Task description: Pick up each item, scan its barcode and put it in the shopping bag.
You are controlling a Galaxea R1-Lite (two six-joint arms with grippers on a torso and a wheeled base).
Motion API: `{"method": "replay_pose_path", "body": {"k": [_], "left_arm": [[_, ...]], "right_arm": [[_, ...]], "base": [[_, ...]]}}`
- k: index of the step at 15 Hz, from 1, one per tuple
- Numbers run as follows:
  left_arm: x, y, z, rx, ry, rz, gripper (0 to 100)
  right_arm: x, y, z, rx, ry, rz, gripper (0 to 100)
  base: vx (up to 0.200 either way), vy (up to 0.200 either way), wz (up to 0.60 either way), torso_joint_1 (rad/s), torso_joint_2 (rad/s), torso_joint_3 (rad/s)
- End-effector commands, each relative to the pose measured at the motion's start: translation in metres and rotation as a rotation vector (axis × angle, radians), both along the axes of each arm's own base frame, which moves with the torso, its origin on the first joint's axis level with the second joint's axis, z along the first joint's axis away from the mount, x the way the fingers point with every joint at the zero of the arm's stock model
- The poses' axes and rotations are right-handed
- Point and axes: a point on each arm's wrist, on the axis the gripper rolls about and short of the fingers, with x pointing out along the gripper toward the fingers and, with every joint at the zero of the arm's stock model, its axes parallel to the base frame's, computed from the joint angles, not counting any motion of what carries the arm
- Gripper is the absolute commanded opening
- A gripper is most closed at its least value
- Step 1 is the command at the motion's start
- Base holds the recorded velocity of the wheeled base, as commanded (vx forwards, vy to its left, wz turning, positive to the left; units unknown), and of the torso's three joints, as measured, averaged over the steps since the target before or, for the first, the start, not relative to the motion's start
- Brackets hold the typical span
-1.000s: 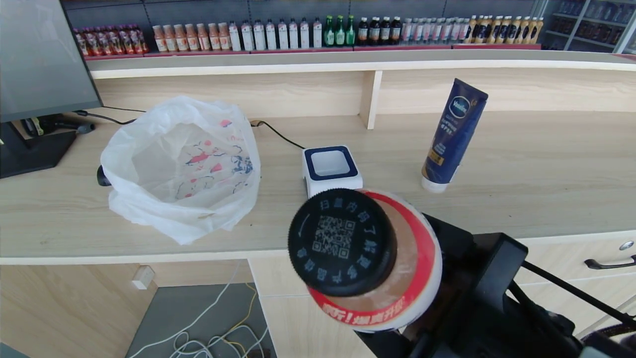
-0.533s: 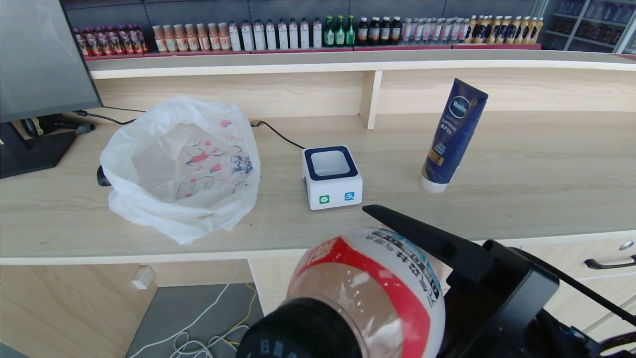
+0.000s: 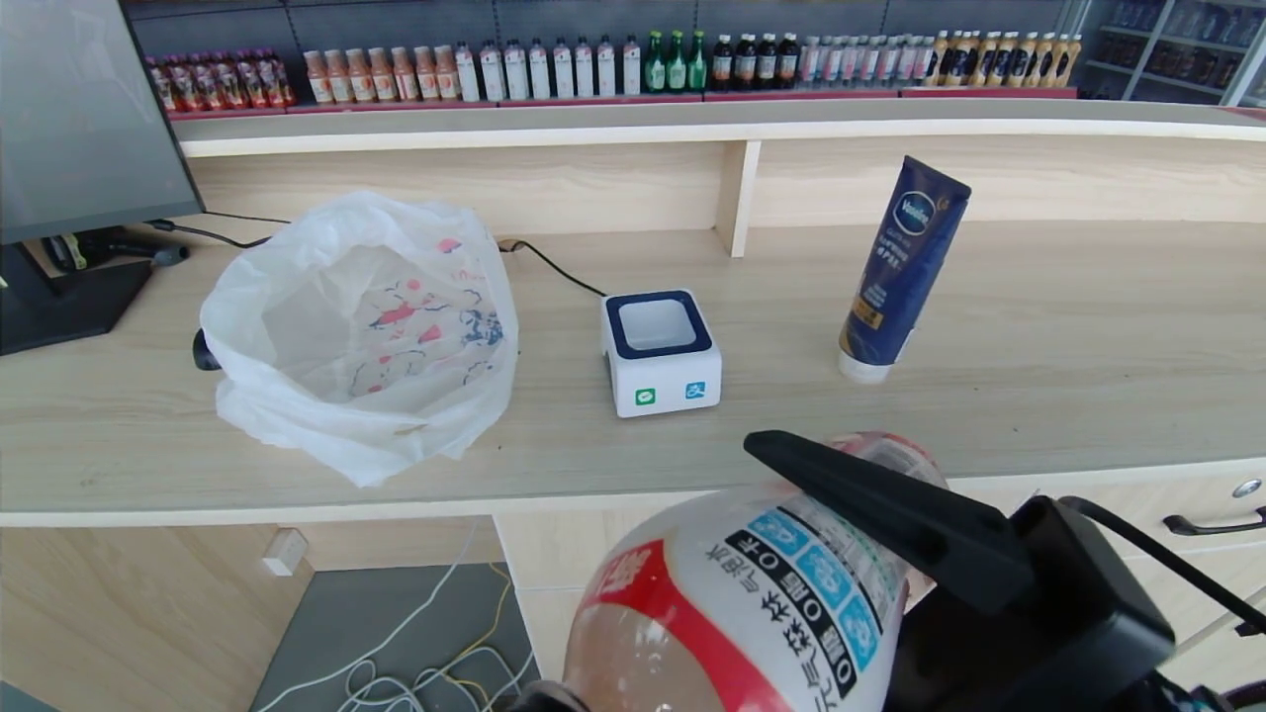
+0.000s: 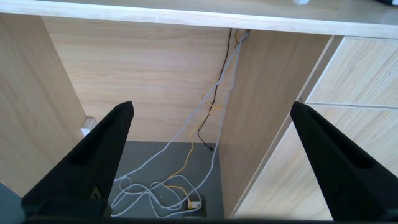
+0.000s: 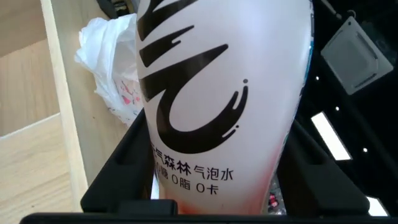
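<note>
My right gripper (image 3: 816,519) is shut on a clear drink bottle (image 3: 752,593) with a white, red and blue label, held close to the head camera in front of the counter's front edge. The bottle lies tilted, its cap end at the picture's bottom edge. In the right wrist view the bottle (image 5: 224,93) sits between the right gripper's (image 5: 224,165) black fingers (image 5: 121,177). The white scanner box (image 3: 660,351) stands mid-counter. The white shopping bag (image 3: 366,326) stands open to its left. My left gripper (image 4: 211,155) is held open in front of the counter, holding nothing.
A dark blue tube (image 3: 900,267) stands upright on its cap at the counter's right. A monitor (image 3: 79,109) is at the far left, and the scanner's cable (image 3: 554,267) runs back. Loose cables (image 4: 180,180) lie on the floor under the counter. A drawer handle (image 3: 1212,524) is at right.
The right gripper has turned the bottle: its black cap faced the camera a second ago, then swung down out of the picture, and the label side faces up. The scanner is uncovered.
</note>
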Motion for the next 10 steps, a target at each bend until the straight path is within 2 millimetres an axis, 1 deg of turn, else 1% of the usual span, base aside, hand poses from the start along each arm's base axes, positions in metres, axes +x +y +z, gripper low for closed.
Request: {"method": "replay_pose_path", "body": {"k": [1,3,6,9,10], "left_arm": [[0.000,0.000,0.000,0.000,0.000,0.000,100],[0.000,0.000,0.000,0.000,0.000,-0.002,100],[0.000,0.000,0.000,0.000,0.000,0.000,100],[0.000,0.000,0.000,0.000,0.000,0.000,100],[0.000,0.000,0.000,0.000,0.000,0.000,100]], "right_arm": [[-0.003,-0.005,0.009,0.000,-0.086,-0.027,0],[-0.004,-0.007,0.012,-0.009,-0.127,-0.042,0],[-0.003,-0.001,0.018,-0.022,-0.225,-0.033,0],[0.001,0.010,0.019,-0.041,-0.278,-0.012,0],[0.003,0.018,0.016,-0.061,-0.299,0.006,0]], "base": [[0.000,0.000,0.00,0.000,0.00,0.000],[0.000,0.000,0.00,0.000,0.00,0.000],[0.000,0.000,0.00,0.000,0.00,0.000],[0.000,0.000,0.00,0.000,0.00,0.000],[0.000,0.000,0.00,0.000,0.00,0.000]]}}
